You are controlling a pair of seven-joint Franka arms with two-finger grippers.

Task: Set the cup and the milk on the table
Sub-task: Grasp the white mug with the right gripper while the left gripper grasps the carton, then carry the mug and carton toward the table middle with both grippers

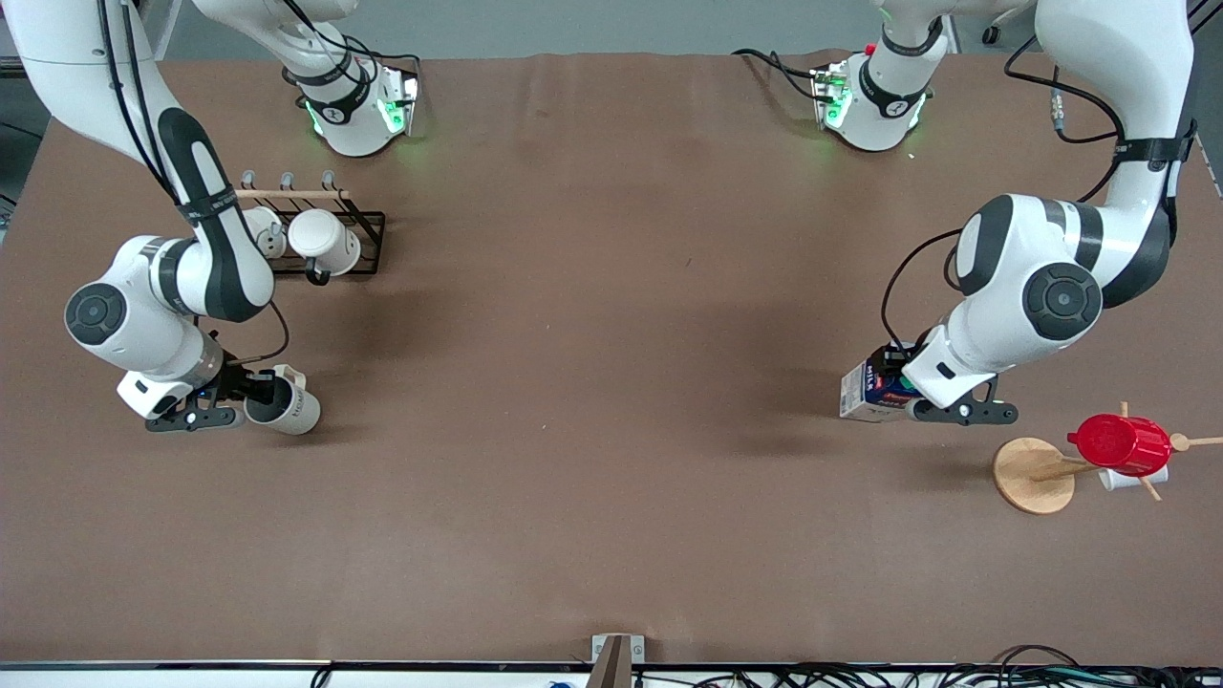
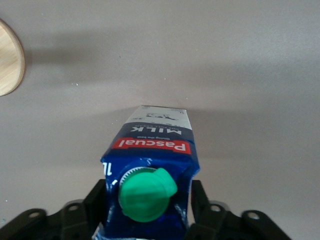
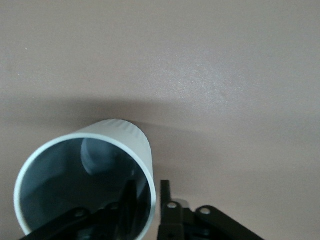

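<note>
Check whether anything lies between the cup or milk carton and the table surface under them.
Nothing visible does. The right claw is closing on the cup's rim, the left claw clamps the milk; only bare table shows beneath both.

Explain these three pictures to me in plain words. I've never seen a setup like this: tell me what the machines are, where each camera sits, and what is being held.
Two white robot arms work at a brown table. The big picture looks down from a high camera facing them. The other two come from cameras on the arms' wrists.

The left claw grips the milk, a blue carton with a green cap, seen close in the left wrist view, toward the left arm's end of the table. The right claw is closing on the cup's rim, one finger inside, as the right wrist view shows, at the right arm's end.

Also on the table: a black rack with two white mugs, and a wooden stand carrying a red cup.
</note>
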